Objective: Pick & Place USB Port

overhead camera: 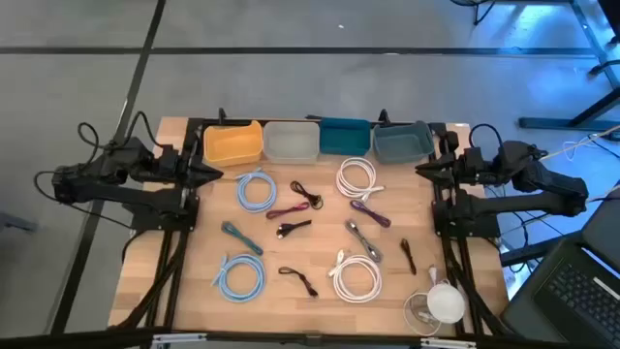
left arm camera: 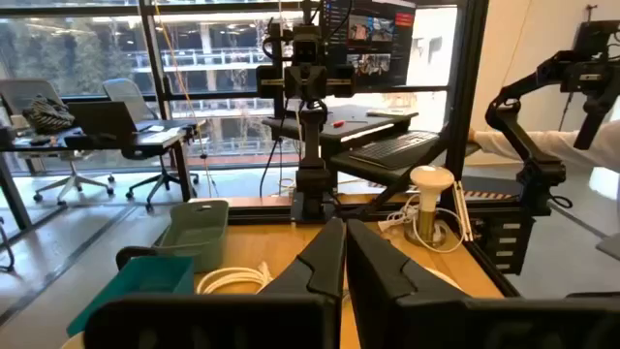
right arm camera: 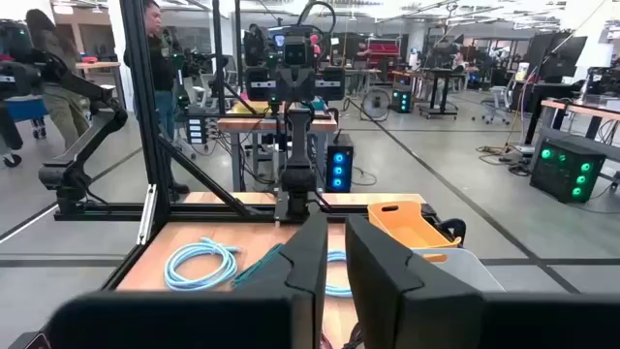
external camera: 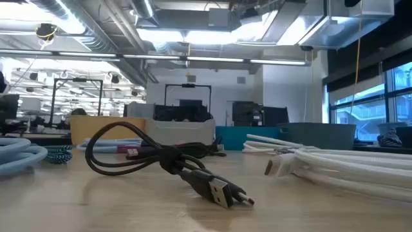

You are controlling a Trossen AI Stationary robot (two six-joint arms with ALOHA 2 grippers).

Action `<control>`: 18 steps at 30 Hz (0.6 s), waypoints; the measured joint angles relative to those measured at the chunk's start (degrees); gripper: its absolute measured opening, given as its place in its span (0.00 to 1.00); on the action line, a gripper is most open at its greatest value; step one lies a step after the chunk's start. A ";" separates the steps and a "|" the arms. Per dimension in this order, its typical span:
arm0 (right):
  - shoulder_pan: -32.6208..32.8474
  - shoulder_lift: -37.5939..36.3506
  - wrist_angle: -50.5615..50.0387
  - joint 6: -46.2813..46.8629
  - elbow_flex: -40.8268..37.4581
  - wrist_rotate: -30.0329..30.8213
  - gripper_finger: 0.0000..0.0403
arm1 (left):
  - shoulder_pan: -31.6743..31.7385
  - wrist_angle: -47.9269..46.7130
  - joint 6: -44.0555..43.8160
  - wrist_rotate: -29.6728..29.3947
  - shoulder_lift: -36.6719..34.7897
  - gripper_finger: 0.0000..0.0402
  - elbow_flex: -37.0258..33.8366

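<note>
High view: left gripper (overhead camera: 211,174) parked at the table's left edge, fingers together, empty; right gripper (overhead camera: 422,170) mirrored at the right edge, fingers nearly together, empty. Both arms lie folded and level. Black USB cable (overhead camera: 293,228) lies loosely coiled at the centre of the wooden table (overhead camera: 199,260); four plastic bins (overhead camera: 318,141) line the far edge.

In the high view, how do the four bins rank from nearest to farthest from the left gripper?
From the left gripper:
1. Orange bin, far-left end of the row.
2. White bin, beside it.
3. Teal bin, right of centre.
4. Grey bin, far-right end, by the right gripper.
</note>
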 joint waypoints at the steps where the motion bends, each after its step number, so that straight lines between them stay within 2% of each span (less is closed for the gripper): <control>1: 0.00 0.00 -0.02 0.00 0.00 0.00 0.11 | 0.00 -0.01 0.00 0.00 0.01 0.02 -0.01; 18: 0.00 0.00 0.00 0.01 0.00 0.00 0.11 | 0.00 0.01 0.00 0.00 0.01 0.01 0.01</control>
